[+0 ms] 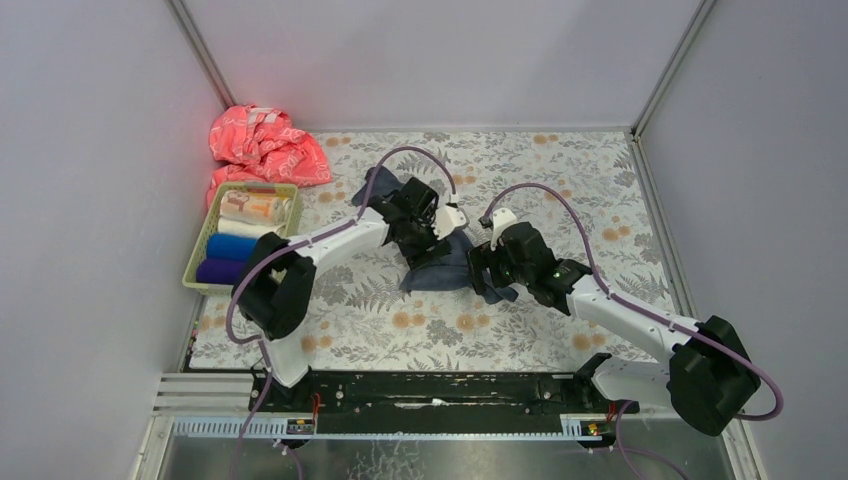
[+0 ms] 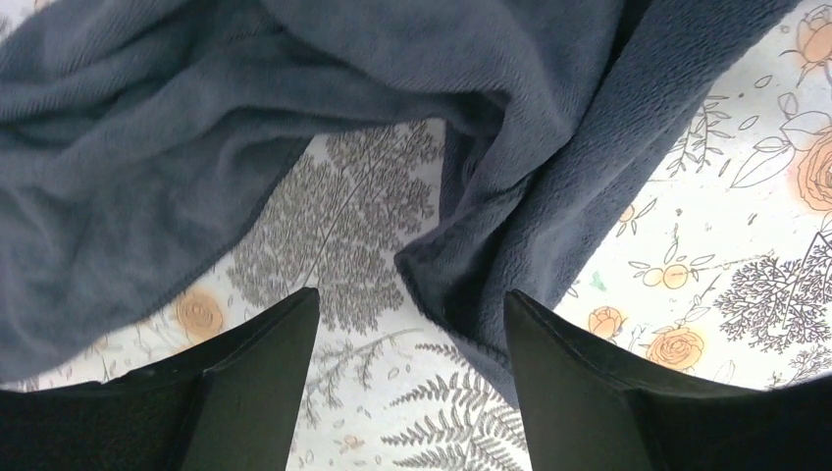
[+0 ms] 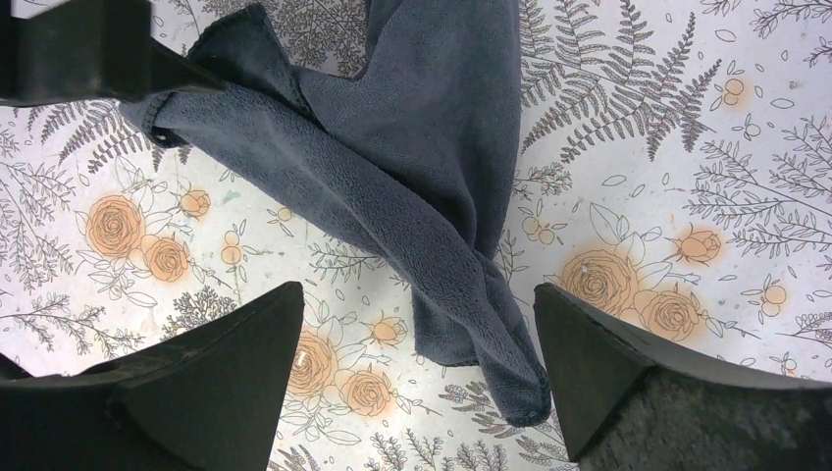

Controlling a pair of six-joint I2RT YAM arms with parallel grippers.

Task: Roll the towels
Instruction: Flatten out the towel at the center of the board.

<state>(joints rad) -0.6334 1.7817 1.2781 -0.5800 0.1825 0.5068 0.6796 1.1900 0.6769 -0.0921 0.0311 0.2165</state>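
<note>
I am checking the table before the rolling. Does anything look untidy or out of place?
The dark grey-blue towel lies bunched and twisted mid-table, not flat, between the left gripper and right gripper. A coral cloth sits crumpled in the far left corner, behind the basket of rolls.

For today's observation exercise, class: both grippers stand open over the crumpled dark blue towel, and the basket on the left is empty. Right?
No: the basket holds rolled towels, as the top view shows. The left gripper and right gripper do stand open over the crumpled dark blue towel.
</note>
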